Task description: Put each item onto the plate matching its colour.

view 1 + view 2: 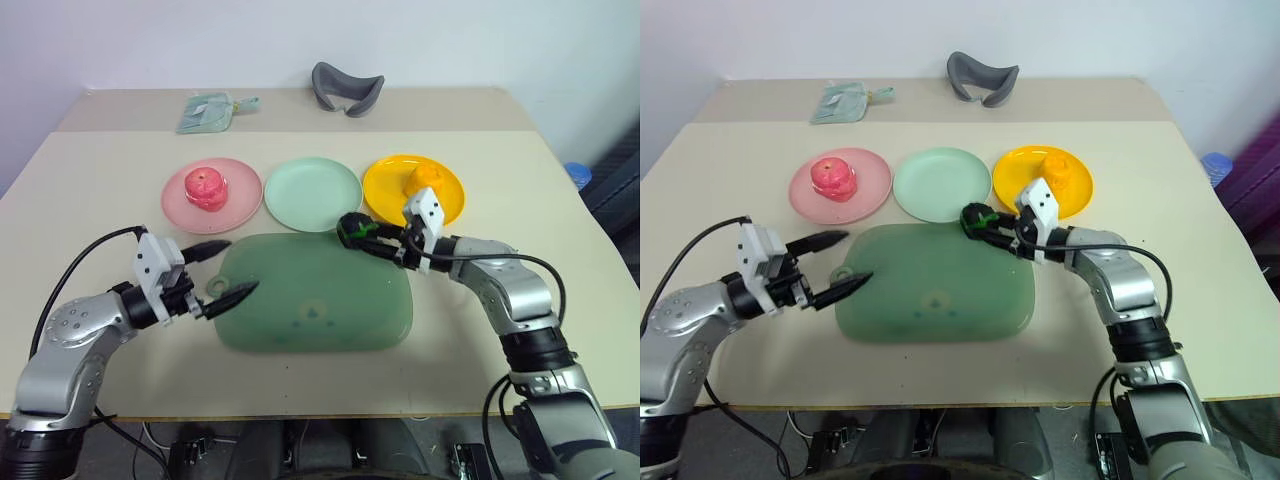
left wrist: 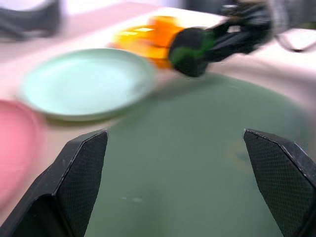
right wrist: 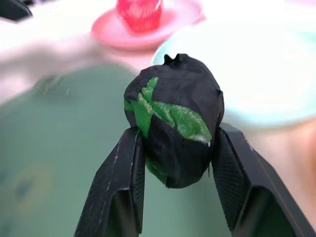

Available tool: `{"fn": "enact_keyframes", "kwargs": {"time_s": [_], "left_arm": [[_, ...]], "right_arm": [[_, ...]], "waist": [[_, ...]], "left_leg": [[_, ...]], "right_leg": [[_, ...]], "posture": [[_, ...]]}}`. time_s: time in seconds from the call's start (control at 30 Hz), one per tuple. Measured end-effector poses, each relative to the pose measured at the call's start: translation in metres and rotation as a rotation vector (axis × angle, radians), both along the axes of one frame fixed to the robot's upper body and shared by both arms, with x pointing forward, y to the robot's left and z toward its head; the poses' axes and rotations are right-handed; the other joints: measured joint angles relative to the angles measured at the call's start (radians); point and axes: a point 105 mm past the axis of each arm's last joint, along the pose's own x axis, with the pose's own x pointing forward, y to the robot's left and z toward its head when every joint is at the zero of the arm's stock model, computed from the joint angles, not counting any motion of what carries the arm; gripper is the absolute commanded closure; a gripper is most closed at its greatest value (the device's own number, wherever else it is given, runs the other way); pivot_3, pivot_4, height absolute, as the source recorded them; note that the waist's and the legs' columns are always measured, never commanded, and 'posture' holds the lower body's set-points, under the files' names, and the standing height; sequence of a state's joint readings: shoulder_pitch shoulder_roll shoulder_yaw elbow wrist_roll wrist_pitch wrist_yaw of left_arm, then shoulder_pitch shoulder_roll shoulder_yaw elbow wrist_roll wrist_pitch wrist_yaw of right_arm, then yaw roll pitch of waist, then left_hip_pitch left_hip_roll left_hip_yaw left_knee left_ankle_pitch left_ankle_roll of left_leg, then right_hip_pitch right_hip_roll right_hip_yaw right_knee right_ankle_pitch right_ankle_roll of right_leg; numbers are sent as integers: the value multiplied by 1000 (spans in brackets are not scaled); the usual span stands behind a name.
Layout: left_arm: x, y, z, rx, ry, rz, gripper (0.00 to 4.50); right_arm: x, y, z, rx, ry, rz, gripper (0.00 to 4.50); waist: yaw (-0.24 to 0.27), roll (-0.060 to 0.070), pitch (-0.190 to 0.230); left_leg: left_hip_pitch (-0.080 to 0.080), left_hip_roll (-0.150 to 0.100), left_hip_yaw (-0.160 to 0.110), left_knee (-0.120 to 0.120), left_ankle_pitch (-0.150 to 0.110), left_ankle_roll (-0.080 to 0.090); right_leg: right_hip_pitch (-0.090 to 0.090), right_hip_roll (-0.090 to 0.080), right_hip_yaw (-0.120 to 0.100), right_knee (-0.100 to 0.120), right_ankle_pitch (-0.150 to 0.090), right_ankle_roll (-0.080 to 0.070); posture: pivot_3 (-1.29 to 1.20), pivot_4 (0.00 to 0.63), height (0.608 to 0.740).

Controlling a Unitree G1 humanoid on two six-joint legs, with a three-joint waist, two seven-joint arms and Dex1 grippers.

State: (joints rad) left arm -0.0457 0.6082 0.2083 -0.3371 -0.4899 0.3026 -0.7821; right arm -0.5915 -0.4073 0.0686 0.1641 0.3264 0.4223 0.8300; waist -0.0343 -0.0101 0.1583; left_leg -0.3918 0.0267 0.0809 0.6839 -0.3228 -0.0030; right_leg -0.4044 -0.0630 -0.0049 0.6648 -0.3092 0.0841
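R gripper clamped on green-and-black ball, both fingers hugging its sides, ball lifted at far-right corner of big green tray, just short of mint plate. L gripper empty, fingers spread wide, moving over tray's left edge. Red apple already sitting on pink plate; orange lump on yellow plate. Only green ball left to place, prob. Risks from here: grip looks to sit low on ball's sides, w/ round top poking past fingertips, so ball may squirt out if wrist swings fast toward plate. Plates shallow & ball round, so release from height or off-centre likely sends it rolling over rim onto table or into neighbouring plate. Yellow plate right beside R wrist; sweeping arm could nudge it & shift orange lump. Mint plate rim close to tray edge, so low approach could catch rim & tip plate.
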Motion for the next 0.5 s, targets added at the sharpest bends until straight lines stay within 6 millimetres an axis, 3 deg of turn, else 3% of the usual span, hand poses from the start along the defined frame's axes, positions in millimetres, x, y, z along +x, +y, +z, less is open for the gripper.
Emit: {"fn": "enact_keyframes", "kwargs": {"time_s": [0.13,0.23,0.33,0.47,0.5], "left_arm": [[20,-2,1,-27,-35,157,0],[28,-6,0,-52,-39,227,0],[30,-7,-2,-57,-38,255,0],[31,-4,-4,-49,-41,288,0],[30,-3,-5,-40,-48,299,0]], "right_arm": [[35,14,10,26,-49,-91,2784],[58,24,4,22,-51,-149,2784],[69,29,-5,7,-42,-181,1893],[75,30,-10,0,-48,-194,65],[75,32,-9,4,-57,-188,65]], "waist": [[-4,0,0],[-9,0,0],[-11,0,0],[-11,0,0],[-11,0,0]], "left_leg": [[0,0,1,0,0,0],[0,0,1,0,0,-1],[0,0,1,-1,0,-1],[0,0,1,-1,0,-1],[0,1,1,-1,0,-1]], "right_leg": [[-1,0,0,1,0,0],[-1,0,0,1,0,0],[-1,0,0,1,0,0],[-1,0,0,1,0,0],[-1,0,0,1,0,0]], "posture": [[0,150,740],[0,150,740],[0,150,740],[0,150,740],[0,150,740]]}}
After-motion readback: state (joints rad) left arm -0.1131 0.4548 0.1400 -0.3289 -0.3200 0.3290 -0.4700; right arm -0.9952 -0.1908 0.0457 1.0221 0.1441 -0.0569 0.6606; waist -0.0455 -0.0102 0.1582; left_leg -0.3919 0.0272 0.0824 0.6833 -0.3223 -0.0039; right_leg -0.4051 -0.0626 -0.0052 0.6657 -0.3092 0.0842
